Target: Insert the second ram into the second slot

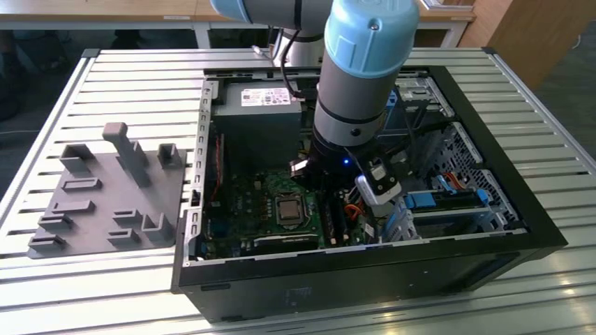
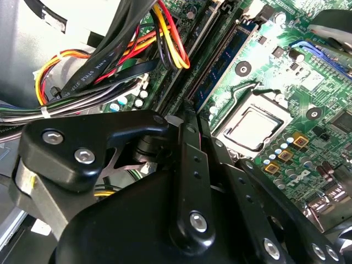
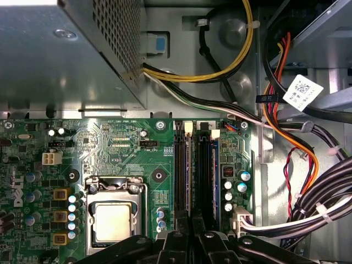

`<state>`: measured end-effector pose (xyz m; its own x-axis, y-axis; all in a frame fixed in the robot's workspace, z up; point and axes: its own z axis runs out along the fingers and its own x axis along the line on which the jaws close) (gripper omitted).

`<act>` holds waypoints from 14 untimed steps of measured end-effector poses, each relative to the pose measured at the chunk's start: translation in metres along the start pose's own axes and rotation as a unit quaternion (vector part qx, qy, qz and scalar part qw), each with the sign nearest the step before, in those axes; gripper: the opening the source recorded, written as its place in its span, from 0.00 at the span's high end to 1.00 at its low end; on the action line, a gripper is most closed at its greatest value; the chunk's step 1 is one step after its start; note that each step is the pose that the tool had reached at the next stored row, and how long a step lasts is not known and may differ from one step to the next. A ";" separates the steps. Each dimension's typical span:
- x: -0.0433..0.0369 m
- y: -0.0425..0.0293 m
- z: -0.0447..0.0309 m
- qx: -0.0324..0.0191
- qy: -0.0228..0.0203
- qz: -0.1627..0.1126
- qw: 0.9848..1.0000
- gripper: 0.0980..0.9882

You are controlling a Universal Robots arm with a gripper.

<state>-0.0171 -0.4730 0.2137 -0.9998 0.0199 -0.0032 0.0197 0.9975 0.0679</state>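
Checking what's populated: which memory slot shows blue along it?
The outermost slot, farthest from the processor socket, beside the round capacitors; the others look black.

A pale slatted metal worktop (image 1: 130,77) fills the scene, its ribs running from the exterior view's left to right. Beyond its far edge stands a light wooden bench (image 1: 102,14) with white legs, and at the far right a brown wooden panel (image 1: 531,28). Lighting is even and bright.
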 end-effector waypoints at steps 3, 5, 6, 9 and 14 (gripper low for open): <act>0.0000 0.0000 0.0001 0.000 0.000 0.000 1.000 0.94; 0.0000 0.0000 0.0001 0.000 0.000 0.000 1.000 0.94; 0.0000 0.0000 0.0001 0.000 0.000 0.000 1.000 0.87; 0.0000 0.0000 0.0001 0.000 0.000 0.000 1.000 0.87; 0.0000 0.0003 -0.0046 0.000 0.000 0.000 1.000 0.87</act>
<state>-0.0171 -0.4730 0.2183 -0.9998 0.0200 -0.0032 0.0197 0.9975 0.0681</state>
